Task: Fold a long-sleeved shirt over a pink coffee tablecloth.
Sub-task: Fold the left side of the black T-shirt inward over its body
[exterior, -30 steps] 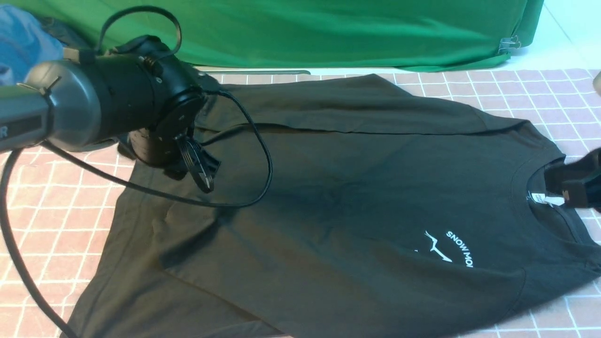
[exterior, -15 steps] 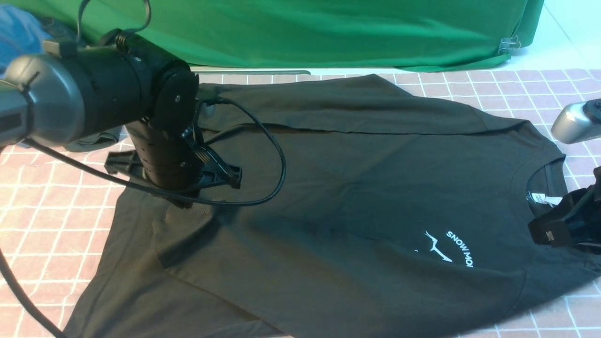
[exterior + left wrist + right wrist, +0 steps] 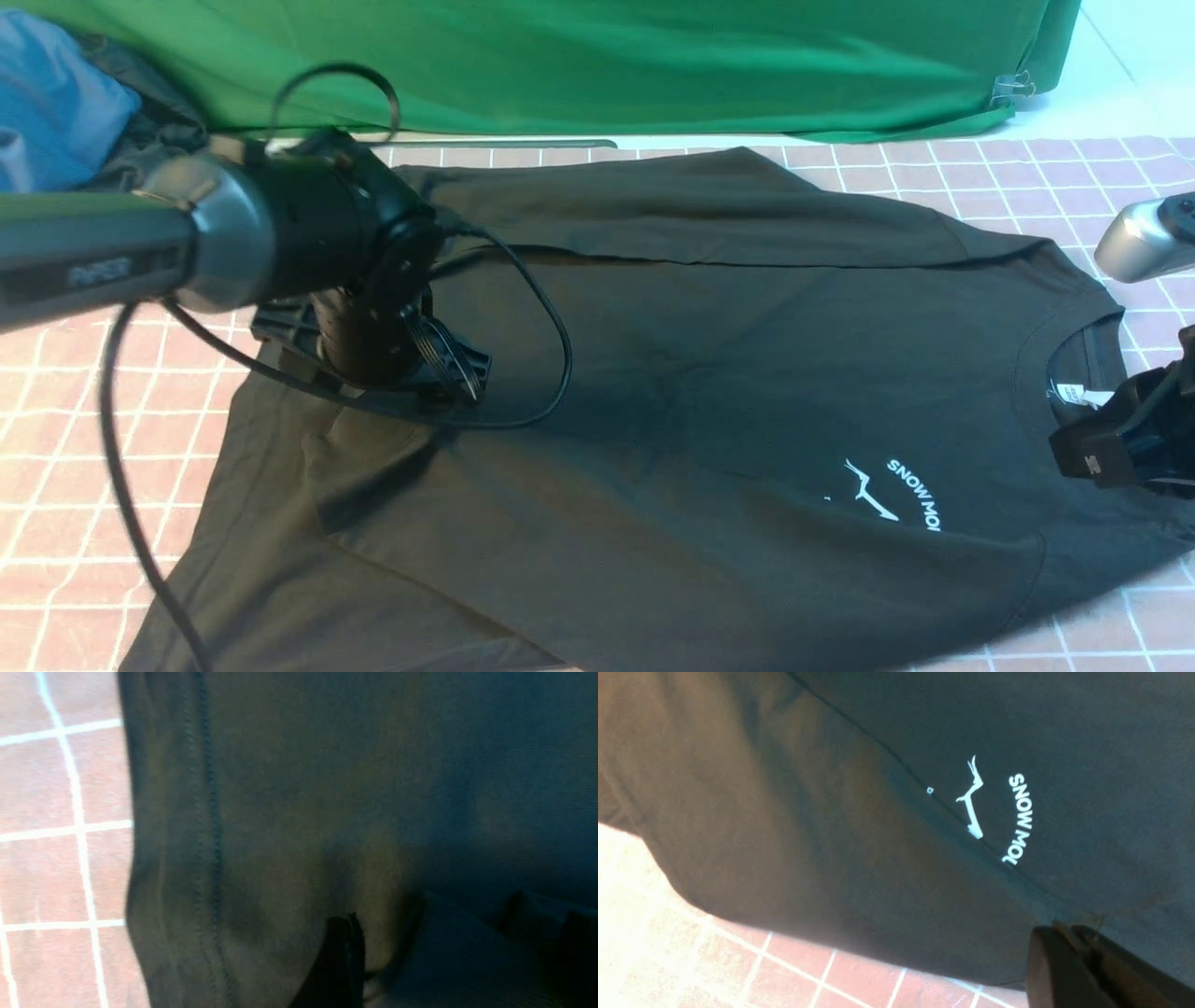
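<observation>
The pink coffee tablecloth (image 3: 56, 448) with its white grid covers the whole table. It serves as the folding surface. A green cloth (image 3: 607, 65) hangs behind it. The long-sleeved shirt (image 3: 672, 373) lies flat in the middle of the tablecloth, with the collar toward the robot's right and the hem toward its left. The far side is already laid over the body, and the near edge is turned in so that it cuts off the logo (image 3: 892, 490).

The left gripper (image 3: 392, 369) presses down on the shirt close to the hem, probably to take that end for a fold along the length. The left wrist view shows one dark finger (image 3: 343, 961) against the cloth. I cannot tell whether the jaws are closed on it.

The right gripper (image 3: 1088, 453) sits just beside the collar and the white neck label (image 3: 1074, 395). Its jaws are nearly closed above the shirt, with nothing between them.
</observation>
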Motion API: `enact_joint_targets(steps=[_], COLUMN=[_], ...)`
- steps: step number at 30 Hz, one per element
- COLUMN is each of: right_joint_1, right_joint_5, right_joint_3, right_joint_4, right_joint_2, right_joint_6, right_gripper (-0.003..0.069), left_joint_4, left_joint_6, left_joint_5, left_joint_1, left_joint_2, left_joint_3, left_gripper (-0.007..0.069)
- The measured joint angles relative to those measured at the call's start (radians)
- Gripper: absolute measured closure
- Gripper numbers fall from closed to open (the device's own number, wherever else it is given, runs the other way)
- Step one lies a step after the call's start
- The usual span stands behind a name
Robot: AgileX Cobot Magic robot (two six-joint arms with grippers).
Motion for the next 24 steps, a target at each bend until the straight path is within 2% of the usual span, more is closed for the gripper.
enact_joint_targets(steps=[4, 7, 9, 10, 11, 12, 14, 18, 24], right_joint_1=[0.000, 0.000, 0.000, 0.000, 0.000, 0.000, 0.000, 0.000, 0.000], right_joint_5=[-0.005, -0.005, -0.005, -0.005, -0.005, -0.005, -0.005, -0.005, -0.006], right_joint_3=[0.000, 0.000, 0.000, 0.000, 0.000, 0.000, 0.000, 0.000, 0.000], right_joint_4=[0.000, 0.001, 0.001, 0.001, 0.001, 0.001, 0.001, 0.001, 0.001], right_joint_2=[0.000, 0.000, 0.000, 0.000, 0.000, 0.000, 0.000, 0.000, 0.000], right_joint_6=[0.000, 0.000, 0.000, 0.000, 0.000, 0.000, -0.001, -0.001, -0.001], right_gripper=[0.0589, 0.0589, 0.0589, 0.0589, 0.0589, 0.0589, 0.0589, 0.0589, 0.0589], left_joint_4=[0.005, -0.031, -0.070, -0.074, -0.097, -0.111, -0.117, -0.155, -0.289], left_joint_6=[-0.010, -0.012, -0.013, -0.013, -0.008, -0.002, 0.010, 0.019, 0.092], left_joint_5=[-0.007, -0.007, -0.011, -0.011, -0.015, -0.016, -0.007, 0.054, 0.141], left_joint_1=[0.000, 0.000, 0.000, 0.000, 0.000, 0.000, 0.000, 0.015, 0.123], left_joint_2=[0.026, 0.031, 0.031, 0.031, 0.032, 0.032, 0.031, 0.024, -0.006], left_joint_3=[-0.003, -0.009, -0.009, -0.009, -0.010, -0.010, -0.013, -0.040, -0.209], left_gripper=[0.0055, 0.0148, 0.0274, 0.0290, 0.0428, 0.0501, 0.0569, 0.0578, 0.0578])
